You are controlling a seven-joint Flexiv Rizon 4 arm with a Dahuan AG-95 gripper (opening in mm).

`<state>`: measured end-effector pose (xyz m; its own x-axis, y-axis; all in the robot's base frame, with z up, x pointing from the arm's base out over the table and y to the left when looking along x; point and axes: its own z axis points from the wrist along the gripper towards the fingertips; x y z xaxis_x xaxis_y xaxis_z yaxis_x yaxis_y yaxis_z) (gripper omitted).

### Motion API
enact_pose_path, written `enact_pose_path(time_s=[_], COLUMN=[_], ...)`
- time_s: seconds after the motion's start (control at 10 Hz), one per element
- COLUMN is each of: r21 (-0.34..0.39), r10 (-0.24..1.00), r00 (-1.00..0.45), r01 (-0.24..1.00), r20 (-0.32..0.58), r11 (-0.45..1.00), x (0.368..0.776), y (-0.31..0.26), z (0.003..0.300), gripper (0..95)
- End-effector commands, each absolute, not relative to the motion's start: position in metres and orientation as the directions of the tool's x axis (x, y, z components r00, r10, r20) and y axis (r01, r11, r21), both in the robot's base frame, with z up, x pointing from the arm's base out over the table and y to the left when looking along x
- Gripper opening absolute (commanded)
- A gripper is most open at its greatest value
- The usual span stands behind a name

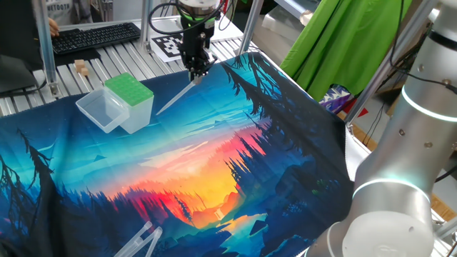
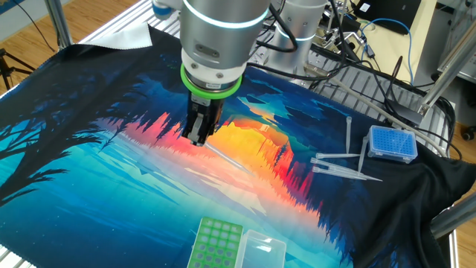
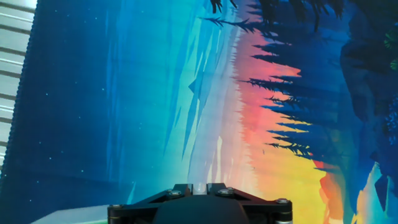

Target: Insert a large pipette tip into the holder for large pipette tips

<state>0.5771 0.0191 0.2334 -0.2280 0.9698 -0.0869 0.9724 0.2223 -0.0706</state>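
Mat point(image 1: 214, 164): a sunset forest print covering the table.
Arm point(image 2: 216, 45): reaches down over the middle of the mat.
Box point(image 1: 130, 96): green perforated top, clear lid point(image 1: 100, 111) hinged open beside it, near one edge of the mat.
Gripper point(image 1: 196, 71): jaws narrow, pinched on the wide end of the tip.
Tip point(image 1: 175, 96): held above the mat, long axis slanted, thin end pointing down toward the box.
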Motion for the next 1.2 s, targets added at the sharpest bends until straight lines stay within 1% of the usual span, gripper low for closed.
enact_pose_path(time_s=[0.1, 0.7, 1.0, 1.2], r21=[-0.078, -0.075, -0.077, -0.083], r10=[0.974, 0.981, 0.979, 0.975], r00=[-0.198, -0.16, -0.168, -0.177], r01=[0.979, 0.985, 0.984, 0.982], r20=[-0.113, -0.108, -0.112, -0.132], r11=[0.19, 0.153, 0.16, 0.167], x=[0.5784, 0.5784, 0.5784, 0.5786], y=[0.0194, 0.0194, 0.0194, 0.0193], z=[0.2332, 0.2332, 0.2332, 0.2335], gripper=[0.0, 0.0, 0.0, 0.0])
